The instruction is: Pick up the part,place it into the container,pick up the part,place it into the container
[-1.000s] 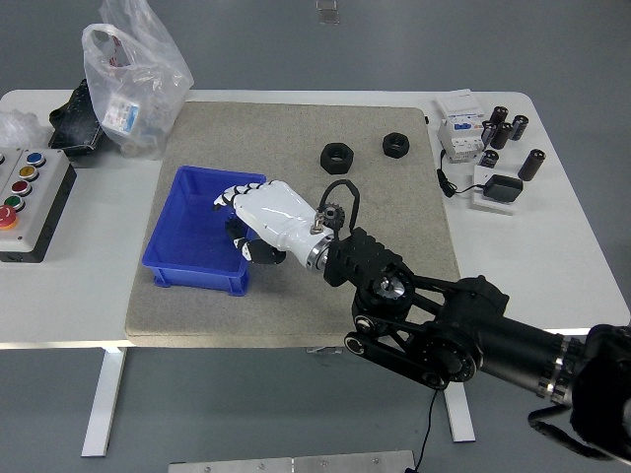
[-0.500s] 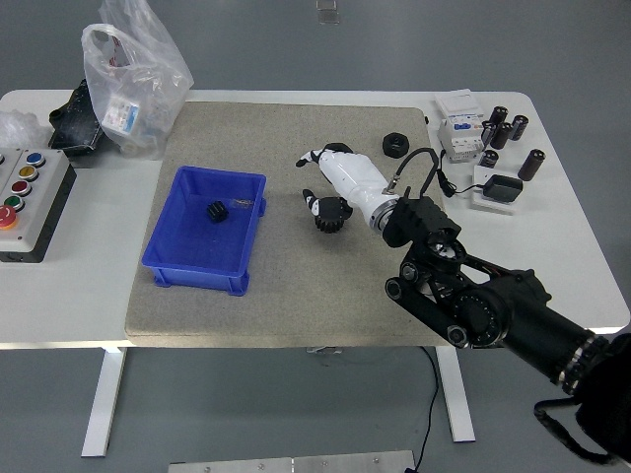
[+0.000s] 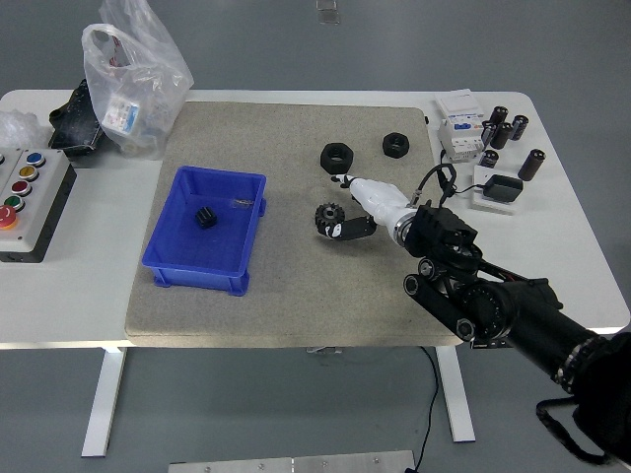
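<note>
A blue container stands on the left half of the mat, and one small black gear lies inside it. A second black gear rests on the mat near the centre. My right hand, white with black fingertips, reaches in from the lower right and sits right beside that gear, its fingers curling around the gear's lower right side. Whether they grip it I cannot tell. Two black hex nuts lie on the mat further back.
A clear plastic bag and a button box stand at the left. At the right edge are a white electrical module, several black cylinders and a black adapter. The grey mat covers the table's middle.
My right hand left the container, where it dropped one gear, swung right across the mat, and has now come down beside the second gear.
</note>
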`<state>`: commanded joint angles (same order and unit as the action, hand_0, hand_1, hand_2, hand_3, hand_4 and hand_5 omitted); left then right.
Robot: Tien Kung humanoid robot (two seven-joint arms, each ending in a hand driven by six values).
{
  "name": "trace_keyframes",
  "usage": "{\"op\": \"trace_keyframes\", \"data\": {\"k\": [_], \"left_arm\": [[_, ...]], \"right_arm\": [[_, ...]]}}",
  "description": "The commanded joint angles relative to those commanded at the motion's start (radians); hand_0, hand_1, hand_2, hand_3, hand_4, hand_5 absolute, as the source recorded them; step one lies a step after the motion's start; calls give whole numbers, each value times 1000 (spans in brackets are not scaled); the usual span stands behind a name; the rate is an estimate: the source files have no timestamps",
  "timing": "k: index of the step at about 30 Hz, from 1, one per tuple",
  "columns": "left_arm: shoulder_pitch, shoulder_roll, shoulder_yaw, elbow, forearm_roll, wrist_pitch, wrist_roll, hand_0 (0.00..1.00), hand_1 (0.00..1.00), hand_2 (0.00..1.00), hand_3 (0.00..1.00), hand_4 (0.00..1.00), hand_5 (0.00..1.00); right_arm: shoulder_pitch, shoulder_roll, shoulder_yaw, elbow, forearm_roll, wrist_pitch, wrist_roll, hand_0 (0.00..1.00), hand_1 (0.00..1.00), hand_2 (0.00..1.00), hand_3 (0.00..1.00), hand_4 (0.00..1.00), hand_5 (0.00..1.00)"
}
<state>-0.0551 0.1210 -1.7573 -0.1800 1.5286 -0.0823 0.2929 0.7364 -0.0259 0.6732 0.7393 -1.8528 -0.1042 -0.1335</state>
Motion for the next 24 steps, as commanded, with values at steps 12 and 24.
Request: {"op": "trace_keyframes", "data": {"k": [12, 24], "left_arm": [[-2, -1, 5, 0, -4, 0, 0, 661, 546, 560, 709, 628, 230], [-3, -2, 2, 0, 0, -1, -1, 661, 546, 560, 707, 619, 228]], "right_arm": [[2, 16, -105, -15, 31, -97, -23, 467, 680, 663, 782, 865, 368], [-3, 20, -146, -18, -24, -179, -47, 374, 526, 399, 524, 356, 2]]}}
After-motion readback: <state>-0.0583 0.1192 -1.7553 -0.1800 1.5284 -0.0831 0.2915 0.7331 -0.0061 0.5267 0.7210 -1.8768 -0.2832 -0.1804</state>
